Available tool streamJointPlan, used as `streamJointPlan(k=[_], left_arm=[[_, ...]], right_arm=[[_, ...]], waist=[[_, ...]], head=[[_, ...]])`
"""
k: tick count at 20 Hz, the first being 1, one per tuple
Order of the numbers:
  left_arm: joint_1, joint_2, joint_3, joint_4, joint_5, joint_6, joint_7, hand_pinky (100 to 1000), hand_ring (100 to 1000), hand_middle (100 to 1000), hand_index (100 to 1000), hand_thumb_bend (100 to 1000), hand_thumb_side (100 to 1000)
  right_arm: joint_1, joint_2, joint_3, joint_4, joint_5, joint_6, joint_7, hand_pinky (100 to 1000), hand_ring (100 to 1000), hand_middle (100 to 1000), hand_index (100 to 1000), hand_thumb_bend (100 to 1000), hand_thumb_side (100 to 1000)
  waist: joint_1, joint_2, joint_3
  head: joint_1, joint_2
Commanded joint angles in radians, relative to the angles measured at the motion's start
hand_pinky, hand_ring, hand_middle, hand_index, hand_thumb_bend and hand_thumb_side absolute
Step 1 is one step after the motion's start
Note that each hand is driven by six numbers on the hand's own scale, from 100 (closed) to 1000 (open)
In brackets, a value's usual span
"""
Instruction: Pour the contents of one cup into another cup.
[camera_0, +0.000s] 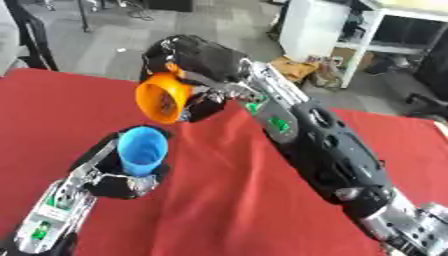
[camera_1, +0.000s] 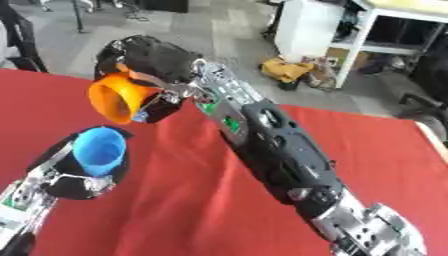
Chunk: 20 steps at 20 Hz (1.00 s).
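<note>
The orange cup (camera_0: 163, 97) is tipped on its side, mouth facing down-left over the blue cup (camera_0: 143, 150), so anything inside would fall into it; whether anything is falling, I cannot tell. The right hand (camera_0: 199, 59) curls its fingers round the orange cup from behind. The left hand (camera_0: 112, 176) wraps the blue cup, holding it upright above the red cloth (camera_0: 227, 200). Beyond lie grey floor and a white shelf (camera_0: 325, 27).

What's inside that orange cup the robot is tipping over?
The orange cup, tilted toward the blue cup, shows a few small dark specks inside; what they are is unclear. The right hand covers its base.
</note>
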Motion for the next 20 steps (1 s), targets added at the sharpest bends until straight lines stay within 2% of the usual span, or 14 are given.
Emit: streamJointPlan(k=[1, 10, 20], left_arm=[[-0.022, -0.004, -0.006, -0.015, 0.009, 0.0, -0.003, 522, 344, 318, 762, 114, 100], [-0.023, -0.005, -0.004, -0.016, 0.013, 0.003, -0.002, 525, 345, 319, 762, 108, 100], [-0.022, -0.006, -0.003, -0.018, 0.017, 0.004, -0.004, 528, 346, 320, 763, 100, 100]], right_arm=[[-0.025, -0.012, -0.007, -0.024, 0.037, -0.008, -0.02, 686, 547, 422, 603, 281, 100], [-0.028, -0.013, -0.002, -0.044, 0.14, -0.032, -0.067, 703, 549, 438, 611, 281, 100], [-0.029, -0.011, -0.001, -0.037, 0.176, -0.039, -0.091, 704, 545, 437, 606, 279, 100]], waist=[[0.007, -0.018, -0.001], [0.007, -0.018, 0.0], [0.009, -0.017, -0.002]], head=[[0.002, -0.004], [0.002, -0.002], [0.002, -0.003]])
